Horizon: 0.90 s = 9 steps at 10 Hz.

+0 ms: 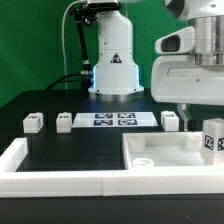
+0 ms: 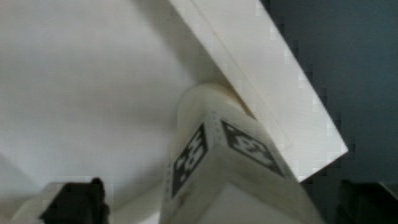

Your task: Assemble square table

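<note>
Here | tool point(image 2: 214, 208) spread wide, its dark fingers point(image 2: 71, 202) clear on either side of a tagged table leg point(image 2: 222, 160) | leg sits between them against the raised rim of the square tabletop point(image 1: 175, 150) beneath the tool | another leg point(image 1: 170, 120) on the bench point(image 1: 60, 150) near the tool

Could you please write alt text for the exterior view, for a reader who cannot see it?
A white square tabletop lies on a black table toward the exterior view's right, with one tagged leg standing at its edge on that side, close to the robot's gripper. Three more small legs and the marker board sit in a row behind it.
</note>
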Each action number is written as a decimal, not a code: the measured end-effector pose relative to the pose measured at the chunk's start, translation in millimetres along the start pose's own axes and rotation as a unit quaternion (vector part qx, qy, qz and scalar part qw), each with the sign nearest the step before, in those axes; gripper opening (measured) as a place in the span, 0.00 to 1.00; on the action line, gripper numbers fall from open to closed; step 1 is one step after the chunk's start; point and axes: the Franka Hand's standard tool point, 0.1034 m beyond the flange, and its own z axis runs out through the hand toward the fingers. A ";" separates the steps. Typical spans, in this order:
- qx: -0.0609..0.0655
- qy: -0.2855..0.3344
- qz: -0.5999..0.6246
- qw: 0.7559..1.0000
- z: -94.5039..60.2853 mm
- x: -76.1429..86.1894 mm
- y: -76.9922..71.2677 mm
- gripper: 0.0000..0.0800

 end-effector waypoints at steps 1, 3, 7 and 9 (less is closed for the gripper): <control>0.000 0.000 -0.049 0.999 0.1 -0.4 -0.4 0.81; 0.001 -0.001 -0.107 0.994 0.2 -2.5 -3.3 0.81; 0.001 0.001 -0.234 0.972 0.0 -1.3 -2.7 0.81; 0.001 0.001 -0.249 0.968 0.0 -0.7 -1.7 0.67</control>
